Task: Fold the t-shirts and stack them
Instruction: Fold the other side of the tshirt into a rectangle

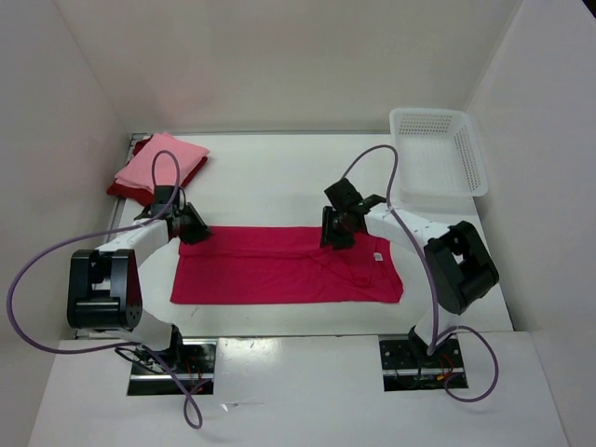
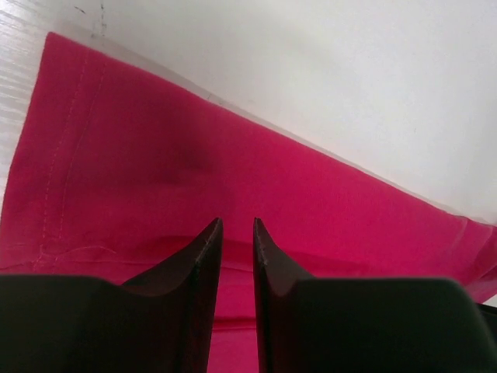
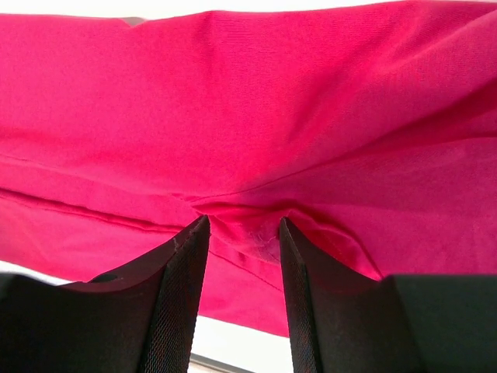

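Note:
The crimson-magenta t-shirt [image 1: 279, 270] lies in a long folded strip across the middle of the table. My left gripper [image 1: 194, 228] is at its far left corner, its jaws nearly together but empty, just above the cloth [image 2: 155, 155]. My right gripper [image 1: 335, 235] is at the strip's far edge, right of centre, and is part open above the cloth [image 3: 248, 116], holding nothing. Creases spread out from beneath its fingertips [image 3: 194, 233]. The light pink shirt [image 1: 160, 160] lies folded on the dark red shirt [image 1: 126, 191] at the back left.
A white mesh basket [image 1: 438, 149] stands at the back right corner. White walls close in the table on the left, back and right. The arm bases are at the near edge.

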{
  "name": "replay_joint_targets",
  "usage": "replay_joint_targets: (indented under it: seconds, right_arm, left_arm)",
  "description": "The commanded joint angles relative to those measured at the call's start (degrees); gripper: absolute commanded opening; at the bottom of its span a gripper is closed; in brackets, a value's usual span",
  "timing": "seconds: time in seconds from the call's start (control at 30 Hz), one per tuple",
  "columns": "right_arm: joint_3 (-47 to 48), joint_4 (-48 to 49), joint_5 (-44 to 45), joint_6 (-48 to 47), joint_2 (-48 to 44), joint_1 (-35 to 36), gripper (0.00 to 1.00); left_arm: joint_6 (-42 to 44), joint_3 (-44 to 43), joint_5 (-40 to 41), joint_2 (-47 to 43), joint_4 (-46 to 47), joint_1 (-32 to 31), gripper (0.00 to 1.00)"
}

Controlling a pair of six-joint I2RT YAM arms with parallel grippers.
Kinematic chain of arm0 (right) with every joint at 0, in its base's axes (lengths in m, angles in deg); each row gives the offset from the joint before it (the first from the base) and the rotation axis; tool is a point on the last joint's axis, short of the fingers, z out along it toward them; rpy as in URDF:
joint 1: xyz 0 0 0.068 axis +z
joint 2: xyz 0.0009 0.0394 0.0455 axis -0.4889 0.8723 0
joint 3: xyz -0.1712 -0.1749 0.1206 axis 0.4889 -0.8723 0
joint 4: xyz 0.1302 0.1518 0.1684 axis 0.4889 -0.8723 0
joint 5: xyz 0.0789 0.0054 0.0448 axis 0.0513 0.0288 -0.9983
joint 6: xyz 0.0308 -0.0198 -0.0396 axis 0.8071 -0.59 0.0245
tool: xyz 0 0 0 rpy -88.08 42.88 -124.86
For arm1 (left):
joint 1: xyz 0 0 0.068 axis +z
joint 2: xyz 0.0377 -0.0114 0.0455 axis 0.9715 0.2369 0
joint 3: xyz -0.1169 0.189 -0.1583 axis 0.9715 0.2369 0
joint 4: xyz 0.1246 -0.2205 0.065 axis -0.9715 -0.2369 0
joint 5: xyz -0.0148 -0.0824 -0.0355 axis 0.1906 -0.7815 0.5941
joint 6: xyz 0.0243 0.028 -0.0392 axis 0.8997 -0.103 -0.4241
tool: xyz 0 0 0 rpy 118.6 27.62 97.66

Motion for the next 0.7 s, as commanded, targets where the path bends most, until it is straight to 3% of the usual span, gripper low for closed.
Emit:
replay_joint_targets:
  seconds: [0.0, 0.07, 0.23, 0.47, 0.67]
  right_arm:
    - [0.5, 1.6, 3.8, 0.6, -0.2, 1.8, 0.47]
    - [-0.2, 1.5, 3.8, 0.6, -0.7, 1.8, 0.43]
    - [-2.3, -0.5, 3.2, 0.6, -2.6, 2.9, 0.15]
    - [-4.8, -3.5, -0.5, 1.8, -6.3, 4.7, 0.07]
    - [-7.5, -5.2, -6.9, 5.1, -9.8, 8.0, 0.07]
  left_arm:
    - [-1.2, 0.4, -2.1, 1.5, 2.8, 0.1, 0.29]
    - [-1.2, 1.0, -2.1, 2.0, 1.7, 0.1, 0.29]
    - [-0.7, 3.1, -3.5, 2.6, -0.2, 3.2, 0.29]
    - [-0.7, 4.4, -5.6, -0.5, -2.0, 6.2, 0.3]
    - [-1.9, 3.3, -6.1, -3.0, -0.8, 6.2, 0.3]
